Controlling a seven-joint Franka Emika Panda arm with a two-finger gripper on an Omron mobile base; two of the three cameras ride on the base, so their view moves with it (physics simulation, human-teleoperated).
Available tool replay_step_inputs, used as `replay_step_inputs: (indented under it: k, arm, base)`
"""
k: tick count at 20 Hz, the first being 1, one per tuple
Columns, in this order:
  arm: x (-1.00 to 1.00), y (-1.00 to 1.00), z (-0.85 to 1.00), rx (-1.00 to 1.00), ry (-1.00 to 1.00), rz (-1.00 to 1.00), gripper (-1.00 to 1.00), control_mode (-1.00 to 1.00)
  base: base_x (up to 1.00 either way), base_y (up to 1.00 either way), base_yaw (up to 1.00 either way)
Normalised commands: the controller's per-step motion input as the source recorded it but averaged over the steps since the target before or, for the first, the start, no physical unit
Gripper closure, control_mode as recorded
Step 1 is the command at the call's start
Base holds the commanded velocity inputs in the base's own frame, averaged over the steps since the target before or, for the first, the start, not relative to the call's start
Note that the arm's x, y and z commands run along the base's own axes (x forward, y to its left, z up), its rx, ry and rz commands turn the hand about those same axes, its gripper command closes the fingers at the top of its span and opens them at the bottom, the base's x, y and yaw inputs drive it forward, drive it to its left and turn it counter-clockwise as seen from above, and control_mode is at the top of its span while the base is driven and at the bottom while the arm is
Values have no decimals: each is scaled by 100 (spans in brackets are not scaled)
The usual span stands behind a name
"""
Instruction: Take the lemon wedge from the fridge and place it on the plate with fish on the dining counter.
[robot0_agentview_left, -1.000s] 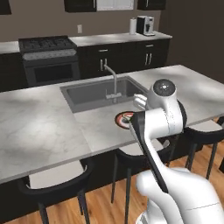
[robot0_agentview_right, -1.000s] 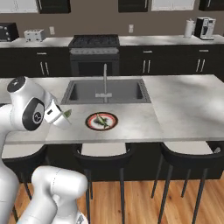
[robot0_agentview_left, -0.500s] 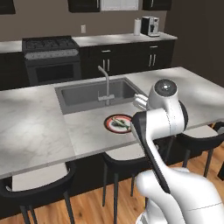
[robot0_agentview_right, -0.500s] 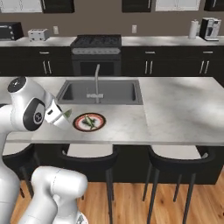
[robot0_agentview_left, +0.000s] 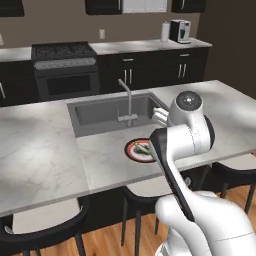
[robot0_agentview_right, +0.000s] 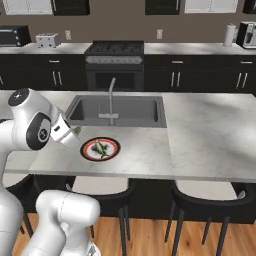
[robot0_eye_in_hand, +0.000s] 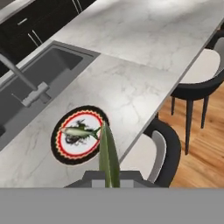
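Observation:
My gripper (robot0_agentview_right: 75, 133) is shut on the lemon wedge (robot0_eye_in_hand: 108, 156), a thin yellow-green sliver that sticks up between the fingertips in the hand view. The wedge (robot0_agentview_right: 77, 131) also shows as a green speck at the gripper's tip. The plate with fish (robot0_eye_in_hand: 79, 135) has a dark red rim and lies on the dining counter (robot0_eye_in_hand: 144, 43) near its front edge, just in front of the sink (robot0_eye_in_hand: 41, 76). The gripper (robot0_eye_in_hand: 109, 177) hangs above the counter's front edge, a little short of the plate (robot0_agentview_right: 100, 148). In the left base view the arm partly covers the plate (robot0_agentview_left: 138, 150).
A faucet (robot0_agentview_right: 111, 98) rises at the sink's (robot0_agentview_right: 117, 110) near side. Dark stools (robot0_agentview_right: 200, 200) stand under the counter's front edge, one of them (robot0_eye_in_hand: 164, 151) right below the hand. A stove (robot0_agentview_left: 62, 62) and dark cabinets line the back wall. Bare marble (robot0_agentview_right: 210, 135) stretches right of the plate.
The whole picture has shifted sideways in both base views, so the base has driven along the counter. The arm keeps its pose and the gripper stays shut on the wedge.

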Motion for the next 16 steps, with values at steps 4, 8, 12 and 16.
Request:
replay_step_inputs:
  k: [4, 8, 12, 16]
  arm:
    - [0, 0, 0, 0, 0, 0, 100, 100]
    - [0, 0, 0, 0, 0, 0, 100, 100]
    - [33, -18, 0, 3, 0, 10, 100, -100]
    - [95, -33, -17, 3, 11, 20, 100, -100]
  base:
    - [51, -13, 8]
    - [52, -16, 9]
    - [27, -10, 6]
    - [0, 0, 0]
